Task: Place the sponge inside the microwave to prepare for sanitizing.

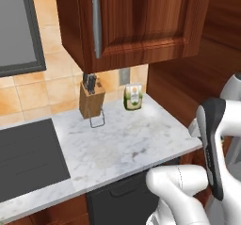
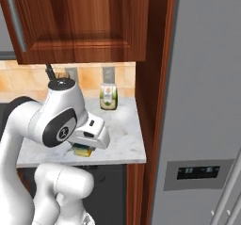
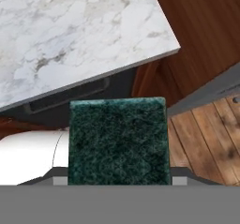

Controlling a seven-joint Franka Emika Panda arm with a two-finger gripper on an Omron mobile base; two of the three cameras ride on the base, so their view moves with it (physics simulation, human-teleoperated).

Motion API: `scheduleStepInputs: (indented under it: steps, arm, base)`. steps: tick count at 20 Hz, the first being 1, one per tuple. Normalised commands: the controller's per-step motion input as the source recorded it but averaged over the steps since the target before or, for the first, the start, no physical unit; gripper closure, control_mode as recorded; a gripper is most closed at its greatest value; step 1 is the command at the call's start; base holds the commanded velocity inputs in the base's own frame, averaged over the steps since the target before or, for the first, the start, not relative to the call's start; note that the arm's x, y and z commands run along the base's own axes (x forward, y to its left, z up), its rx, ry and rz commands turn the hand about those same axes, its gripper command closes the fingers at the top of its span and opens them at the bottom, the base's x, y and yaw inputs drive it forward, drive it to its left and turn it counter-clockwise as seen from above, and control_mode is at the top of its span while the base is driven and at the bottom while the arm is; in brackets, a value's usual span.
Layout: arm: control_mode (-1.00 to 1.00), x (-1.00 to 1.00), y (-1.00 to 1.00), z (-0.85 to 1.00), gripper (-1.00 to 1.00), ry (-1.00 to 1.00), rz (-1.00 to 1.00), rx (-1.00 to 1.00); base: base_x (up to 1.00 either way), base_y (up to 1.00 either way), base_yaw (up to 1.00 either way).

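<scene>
The sponge (image 3: 118, 141) sat right at the gripper (image 3: 117, 183), its dark green scrub face toward the hand camera and spanning the space where the fingers would rise, so the jaws were closed on its sides and held it clear of the marble counter (image 3: 70, 35). In the right base view the sponge (image 2: 83, 150) showed as a yellow and green sliver under the white hand, just off the counter's (image 2: 123, 139) front edge. The arm was folded low, elbow high, wrist turned down in front of the dark dishwasher below the counter. The left base view added a knife block (image 1: 91, 99) and a green-and-white packet (image 1: 133, 97) against the tiled wall, under the wooden cabinet (image 1: 136, 21); the right base view added the grey fridge (image 2: 202, 101).
</scene>
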Motion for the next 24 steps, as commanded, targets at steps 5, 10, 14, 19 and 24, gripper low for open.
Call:
scheduleStepInputs:
  steps: [5,10,14,19,24]
  arm:
    - [1.00,0.00,0.00,0.00,1.00,0.00,0.00,0.00]
    - [1.00,0.00,0.00,0.00,1.00,0.00,0.00,0.00]
    - [1.00,0.00,0.00,0.00,1.00,0.00,0.00,0.00]
    - [1.00,0.00,0.00,0.00,1.00,0.00,0.00,0.00]
    - [1.00,0.00,0.00,0.00,1.00,0.00,0.00,0.00]
  base:
    - [-0.85,0.01,0.00]
    - [-0.85,0.00,0.00]
    - [-0.84,-0.01,0.00]
    - [-0.66,-0.21,0.00]
    - [-0.58,-0.29,-0.01]
